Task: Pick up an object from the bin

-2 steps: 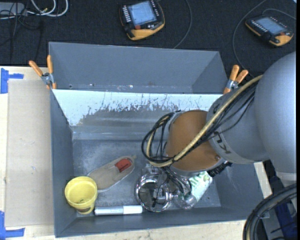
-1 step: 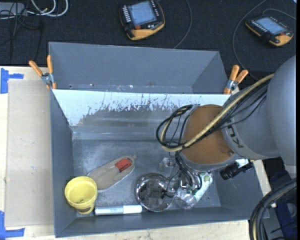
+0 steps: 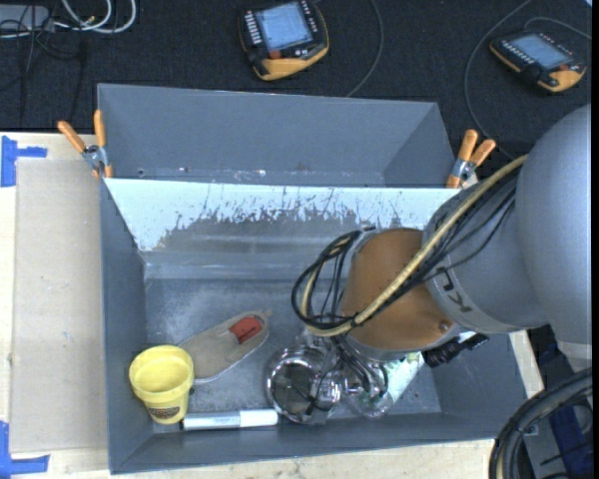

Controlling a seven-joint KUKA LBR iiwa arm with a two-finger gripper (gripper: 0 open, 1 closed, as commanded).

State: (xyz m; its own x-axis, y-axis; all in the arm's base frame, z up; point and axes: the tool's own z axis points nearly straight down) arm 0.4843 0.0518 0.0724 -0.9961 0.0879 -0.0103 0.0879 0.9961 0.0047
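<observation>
My gripper is low at the front of the bin, right of the middle, mostly hidden under the arm's orange cover and cables. Right beneath and in front of it lies a shiny, round metal wire thing; whether it is held I cannot tell. A pale green and white thing peeks out just right of the gripper. A white marker lies along the front wall to the left of the metal thing.
A flat grey sole-shaped piece with a red patch lies left of the gripper. A yellow cup stands in the front left corner. The back half of the bin floor is bare.
</observation>
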